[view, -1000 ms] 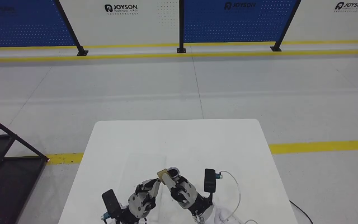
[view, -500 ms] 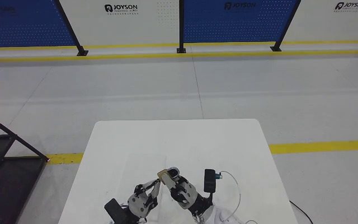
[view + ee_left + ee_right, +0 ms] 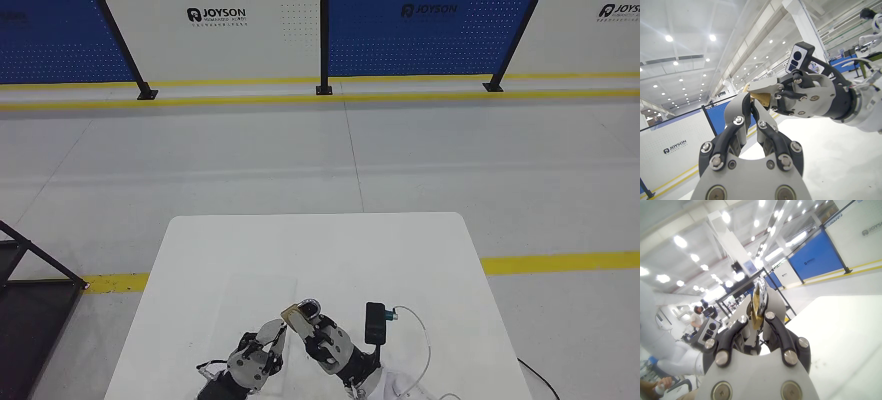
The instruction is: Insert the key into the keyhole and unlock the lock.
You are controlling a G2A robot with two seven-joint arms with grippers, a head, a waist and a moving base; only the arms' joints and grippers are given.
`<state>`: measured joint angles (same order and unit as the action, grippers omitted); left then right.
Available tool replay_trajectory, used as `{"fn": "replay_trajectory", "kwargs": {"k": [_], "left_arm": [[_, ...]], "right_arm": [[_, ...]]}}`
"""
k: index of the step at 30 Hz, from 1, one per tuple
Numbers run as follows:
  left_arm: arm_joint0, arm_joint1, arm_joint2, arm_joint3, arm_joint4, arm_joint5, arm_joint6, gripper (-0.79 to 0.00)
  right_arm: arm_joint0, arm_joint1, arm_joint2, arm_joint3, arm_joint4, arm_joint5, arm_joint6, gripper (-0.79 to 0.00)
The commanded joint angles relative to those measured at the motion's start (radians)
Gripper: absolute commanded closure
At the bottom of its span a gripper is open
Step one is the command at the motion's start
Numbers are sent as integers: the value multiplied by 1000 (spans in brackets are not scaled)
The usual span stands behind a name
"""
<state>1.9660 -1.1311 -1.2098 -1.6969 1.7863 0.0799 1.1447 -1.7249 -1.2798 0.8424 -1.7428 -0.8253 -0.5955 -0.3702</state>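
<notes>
Turning step in hand: both grippers are raised tip to tip over the near part of the white table (image 3: pixel 310 250).
Right gripper (image 3: pixel 756 302) is clamped on the brass padlock (image 3: pixel 755 313), with the chrome shackle (image 3: pixel 762 291) pointing away from the wrist. Left gripper (image 3: pixel 751 108) is pinched on a thin dark piece that I take for the key (image 3: pixel 752 110). Its blade is hidden, close against the padlock's body, so I cannot tell if it has entered the keyhole. Next, I judge: finish the twist while the right grip holds firm, then open the left gripper to let go of the key.
</notes>
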Motion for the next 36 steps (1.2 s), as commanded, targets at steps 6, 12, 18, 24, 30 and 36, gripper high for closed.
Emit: {"fn": "replay_trajectory", "kwargs": {"k": [6,12,18,24,30,36], "left_arm": [[-7,0,-4,7,41,84,19,0],[-13,1,-13,13,60,132,32,0],[-17,2,-17,18,90,161,40,0],[-18,4,-17,19,110,174,52,0],[-16,4,-7,17,61,137,78,0],[-12,6,0,19,-1,56,95,-409]], "right_arm": [[-1,1,1,-2,1,3,1,0],[-1,2,0,-2,2,3,-2,0],[-1,3,0,-3,5,5,0,0],[-2,4,0,-3,7,5,-4,0],[-2,5,0,-3,6,1,-9,0],[-3,6,2,-6,5,-3,-14,0]]}}
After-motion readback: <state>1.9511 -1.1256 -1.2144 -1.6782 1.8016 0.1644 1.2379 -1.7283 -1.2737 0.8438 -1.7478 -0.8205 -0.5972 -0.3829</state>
